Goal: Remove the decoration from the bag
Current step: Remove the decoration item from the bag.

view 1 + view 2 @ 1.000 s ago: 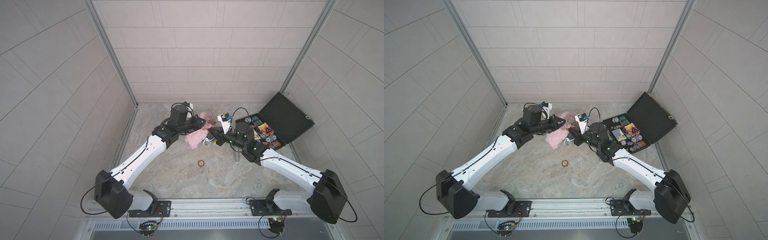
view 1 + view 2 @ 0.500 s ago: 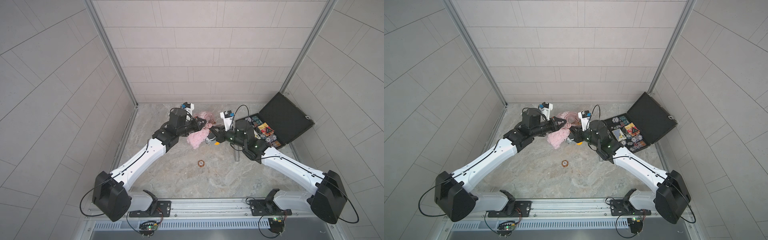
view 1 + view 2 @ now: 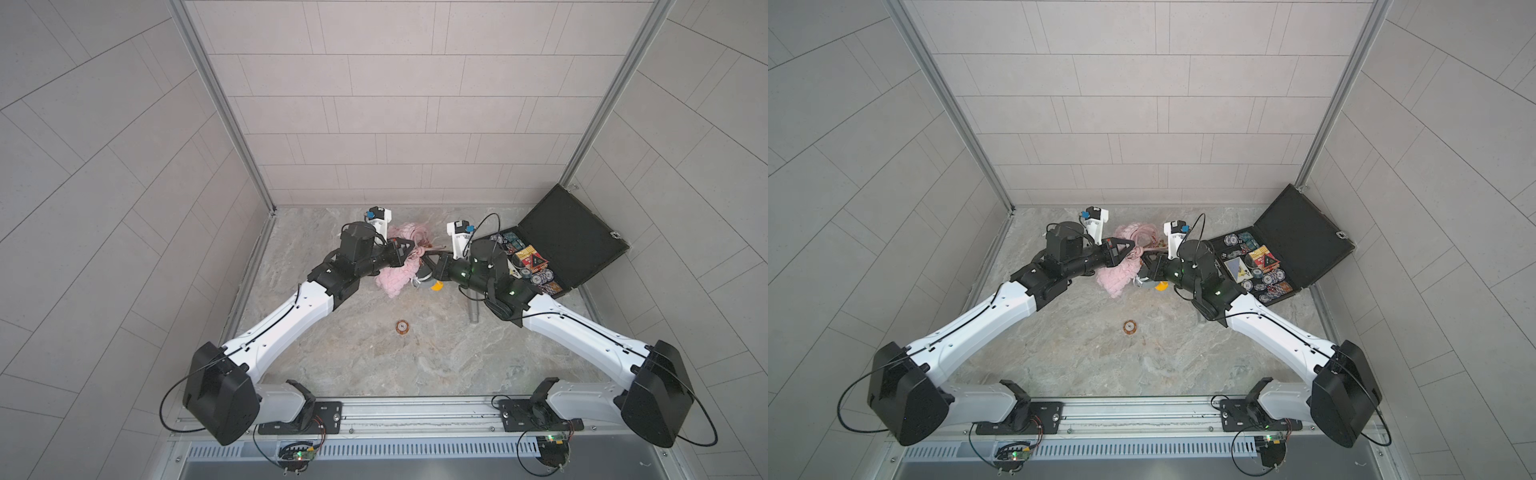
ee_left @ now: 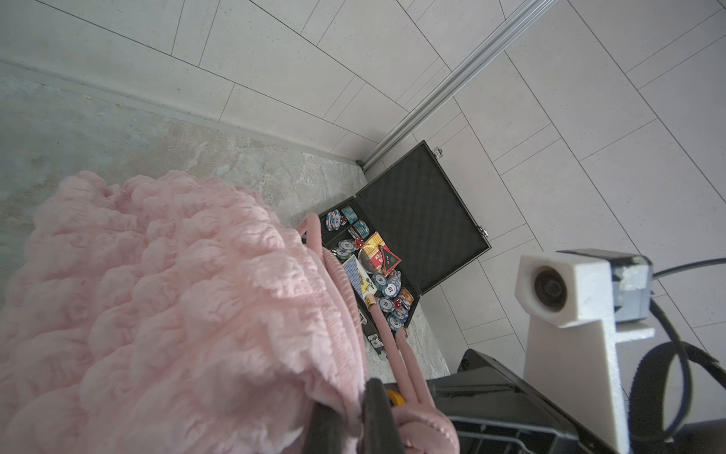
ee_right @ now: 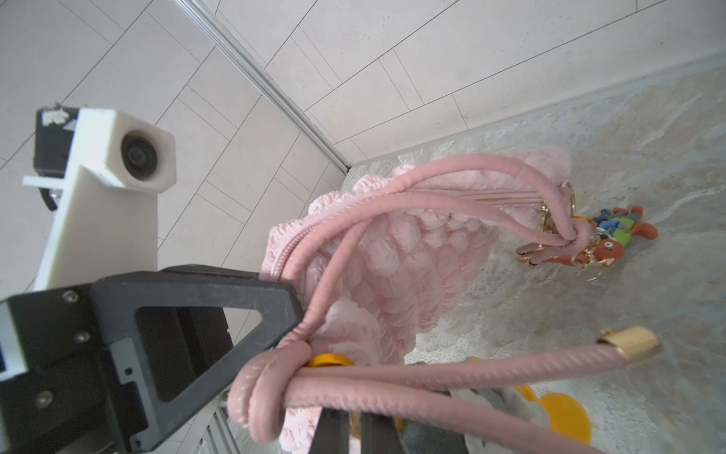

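Note:
The pale-pink quilted bag (image 3: 397, 278) (image 3: 1117, 278) (image 4: 176, 295) (image 5: 393, 251) hangs between both arms at the back of the table. My left gripper (image 3: 411, 249) (image 3: 1133, 250) (image 4: 353, 424) is shut on the bag's edge beside the strap knot (image 5: 255, 393). My right gripper (image 3: 428, 264) (image 3: 1144, 264) (image 5: 355, 432) is shut just under the pink cord, with a yellow ring (image 5: 328, 359) at its jaws. A grey and yellow decoration (image 3: 430, 283) (image 3: 1154, 284) (image 5: 550, 412) hangs beside it. An orange and green figure charm (image 5: 601, 247) lies at the far knot.
An open black case (image 3: 573, 245) (image 3: 1300, 237) (image 4: 416, 220) with poker chips and cards stands at the back right. A small copper-coloured round thing (image 3: 401, 327) lies mid-table. A grey cylinder (image 3: 473, 309) lies under the right arm. Tiled walls close in three sides.
My right gripper has shifted slightly right and back, and the grey and yellow decoration now shows beside the bag. The left gripper has stayed almost still on the bag.

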{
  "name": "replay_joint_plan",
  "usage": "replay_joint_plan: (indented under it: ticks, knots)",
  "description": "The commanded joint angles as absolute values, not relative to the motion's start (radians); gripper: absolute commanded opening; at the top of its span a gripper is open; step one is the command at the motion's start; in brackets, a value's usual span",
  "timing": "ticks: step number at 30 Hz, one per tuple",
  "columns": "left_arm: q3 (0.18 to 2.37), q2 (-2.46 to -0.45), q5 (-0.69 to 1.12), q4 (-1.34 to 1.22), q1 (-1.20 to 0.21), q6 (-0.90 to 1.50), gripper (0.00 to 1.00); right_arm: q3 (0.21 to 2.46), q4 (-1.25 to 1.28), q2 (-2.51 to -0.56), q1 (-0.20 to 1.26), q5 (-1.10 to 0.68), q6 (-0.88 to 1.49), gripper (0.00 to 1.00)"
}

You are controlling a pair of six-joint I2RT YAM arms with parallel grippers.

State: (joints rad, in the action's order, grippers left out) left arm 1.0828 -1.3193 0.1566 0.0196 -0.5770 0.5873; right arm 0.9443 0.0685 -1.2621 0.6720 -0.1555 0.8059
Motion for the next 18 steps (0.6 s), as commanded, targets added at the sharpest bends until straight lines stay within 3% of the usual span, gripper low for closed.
replay_joint_plan:
  ticks: [1, 18]
  knots:
    - [1.062, -1.292, 0.187, 0.03, -0.595, 0.543, 0.0, 0.94, 0.249, -1.234, 0.656, -0.101, 0.9, 0.02]
    - [0.996, -1.251, 0.209, -0.138, -0.596, 0.518, 0.0, 0.857, 0.289, -1.198, 0.631, -0.077, 1.071, 0.03]
